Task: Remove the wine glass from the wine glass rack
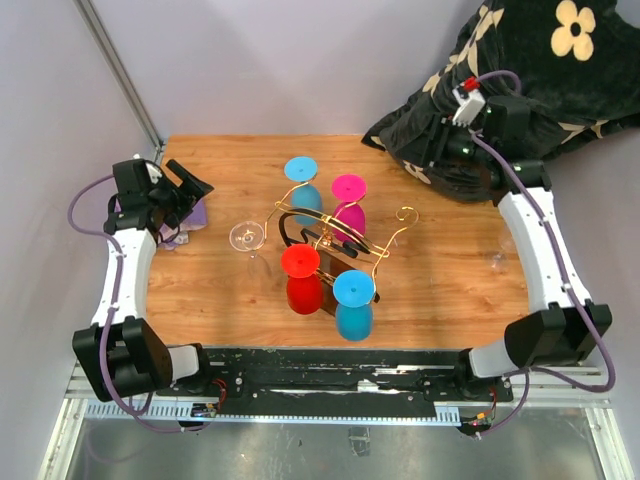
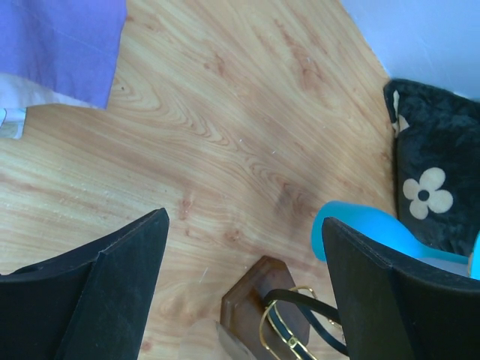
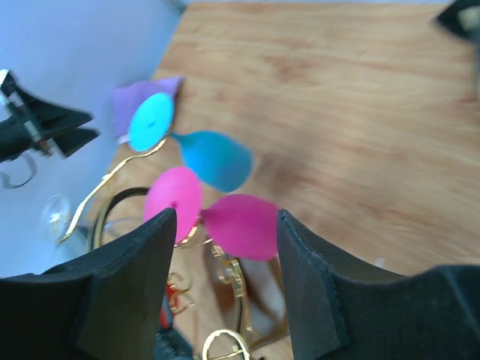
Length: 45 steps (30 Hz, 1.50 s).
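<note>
The wine glass rack (image 1: 335, 240) is a gold wire stand on a dark brown base in the middle of the table. Several coloured glasses hang on it upside down: a blue one (image 1: 302, 192), a magenta one (image 1: 349, 203), a red one (image 1: 302, 280) and a second blue one (image 1: 354, 305). A clear wine glass (image 1: 246, 237) hangs upside down on the left side of the rack. My left gripper (image 1: 188, 186) is open and empty, left of the rack; its wrist view shows its open gripper (image 2: 244, 221) above the base (image 2: 262, 311). My right gripper (image 1: 448, 150) is open and empty at the back right; in its wrist view the gripper (image 3: 225, 217) frames the magenta glass (image 3: 240, 225) from a distance.
A purple cloth (image 1: 190, 215) lies under my left gripper. A black cloth with cream flowers (image 1: 530, 60) is heaped at the back right corner, partly under my right arm. A faint clear object (image 1: 496, 259) sits near the table's right edge.
</note>
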Each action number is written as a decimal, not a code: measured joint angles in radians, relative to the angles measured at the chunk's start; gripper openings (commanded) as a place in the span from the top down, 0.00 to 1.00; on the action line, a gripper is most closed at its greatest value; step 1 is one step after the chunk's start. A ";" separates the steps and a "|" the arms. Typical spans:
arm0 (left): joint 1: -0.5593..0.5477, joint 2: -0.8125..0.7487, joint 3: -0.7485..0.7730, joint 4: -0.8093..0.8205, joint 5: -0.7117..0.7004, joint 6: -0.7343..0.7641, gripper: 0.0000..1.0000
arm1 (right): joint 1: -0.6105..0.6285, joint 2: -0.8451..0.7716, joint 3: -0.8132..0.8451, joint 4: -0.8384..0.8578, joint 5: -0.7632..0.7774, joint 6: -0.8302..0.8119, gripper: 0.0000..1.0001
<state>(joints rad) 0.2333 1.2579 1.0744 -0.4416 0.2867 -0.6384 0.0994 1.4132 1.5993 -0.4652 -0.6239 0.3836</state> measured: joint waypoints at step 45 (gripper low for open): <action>-0.013 -0.074 0.064 -0.081 0.033 0.029 0.13 | 0.195 0.211 -0.029 0.043 -0.212 0.122 0.73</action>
<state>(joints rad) 0.2207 1.1843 1.1389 -0.5228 0.3195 -0.6098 0.2943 1.6245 1.5700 -0.4221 -0.8364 0.5056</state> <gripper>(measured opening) 0.865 0.292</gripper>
